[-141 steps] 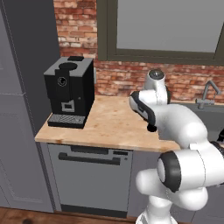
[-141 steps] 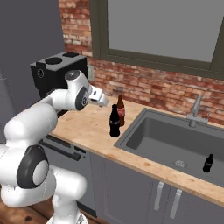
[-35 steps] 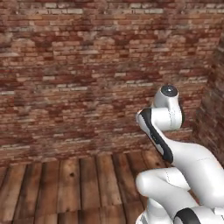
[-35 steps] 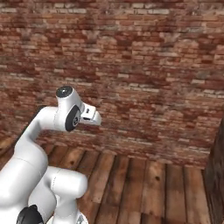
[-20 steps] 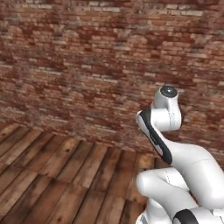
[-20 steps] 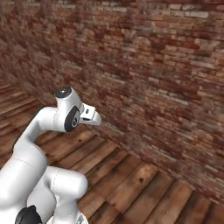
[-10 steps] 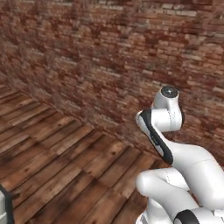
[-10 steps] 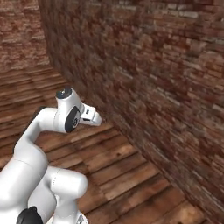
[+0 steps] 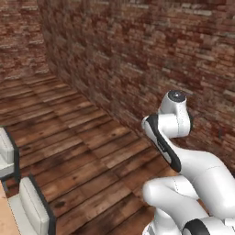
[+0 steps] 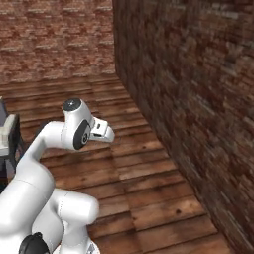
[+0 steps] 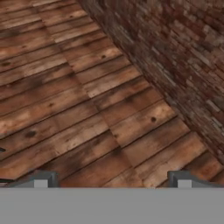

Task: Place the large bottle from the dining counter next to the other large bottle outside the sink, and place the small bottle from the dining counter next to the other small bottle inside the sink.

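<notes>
- Arm (image 9: pixel 202 170): glossy white shell of rounded, bulbous segments.
- Joints: dark grey to black rings between segments; a black band runs along the forearm link behind the claw.
- Top joint cap (image 9: pixel 176 96): round, grey, with a darker centre.
- Wrist joint face (image 10: pixel 83 134): dark disc with grey concentric detail.
- Claw (image 11: pixel 111 178): two small grey, square-ended finger tips (image 11: pixel 41 179); white blocky hand body behind them.

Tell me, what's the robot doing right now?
Nothing is being handled at the moment. The end effector is open and empty, pointing at the wooden floor beside a brick wall. The arm is folded up close to its body. White chairs show at the left edge.
</notes>
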Tool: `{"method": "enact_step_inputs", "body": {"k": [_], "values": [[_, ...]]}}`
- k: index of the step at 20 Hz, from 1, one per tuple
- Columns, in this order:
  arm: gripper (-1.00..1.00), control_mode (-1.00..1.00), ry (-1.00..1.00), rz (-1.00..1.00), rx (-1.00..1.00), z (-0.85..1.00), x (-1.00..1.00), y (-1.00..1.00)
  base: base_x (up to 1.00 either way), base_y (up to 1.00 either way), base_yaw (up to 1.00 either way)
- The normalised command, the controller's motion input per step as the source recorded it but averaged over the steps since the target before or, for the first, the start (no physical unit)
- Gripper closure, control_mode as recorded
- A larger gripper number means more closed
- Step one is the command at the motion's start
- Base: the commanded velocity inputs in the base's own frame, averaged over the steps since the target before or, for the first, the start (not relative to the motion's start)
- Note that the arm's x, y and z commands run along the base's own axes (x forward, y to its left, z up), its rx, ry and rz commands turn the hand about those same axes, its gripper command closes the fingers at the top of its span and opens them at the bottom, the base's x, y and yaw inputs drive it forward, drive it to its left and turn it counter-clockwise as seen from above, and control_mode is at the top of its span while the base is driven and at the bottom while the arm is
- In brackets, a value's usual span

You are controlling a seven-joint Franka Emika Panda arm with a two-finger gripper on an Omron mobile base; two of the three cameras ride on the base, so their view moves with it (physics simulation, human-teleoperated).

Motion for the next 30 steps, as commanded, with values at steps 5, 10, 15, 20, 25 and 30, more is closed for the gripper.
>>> {"method": "enact_step_inputs", "body": {"k": [5,10,15,20,25,30], "values": [[-1.00,1.00,0.00,0.00,0.00,0.00,0.00,0.00,0.72,0.05,0.52],[-1.00,1.00,0.00,0.00,0.00,0.00,0.00,0.00,0.54,-0.15,0.50],[-1.00,1.00,0.00,0.00,0.00,0.00,0.00,0.00,0.46,-0.50,0.41],[-1.00,1.00,0.00,0.00,0.00,0.00,0.00,0.00,0.48,-0.52,0.42],[-1.00,1.00,0.00,0.00,0.00,0.00,0.00,0.00,0.47,-0.23,0.47],[-1.00,1.00,0.00,0.00,0.00,0.00,0.00,0.00,0.34,-0.14,0.52]]}}
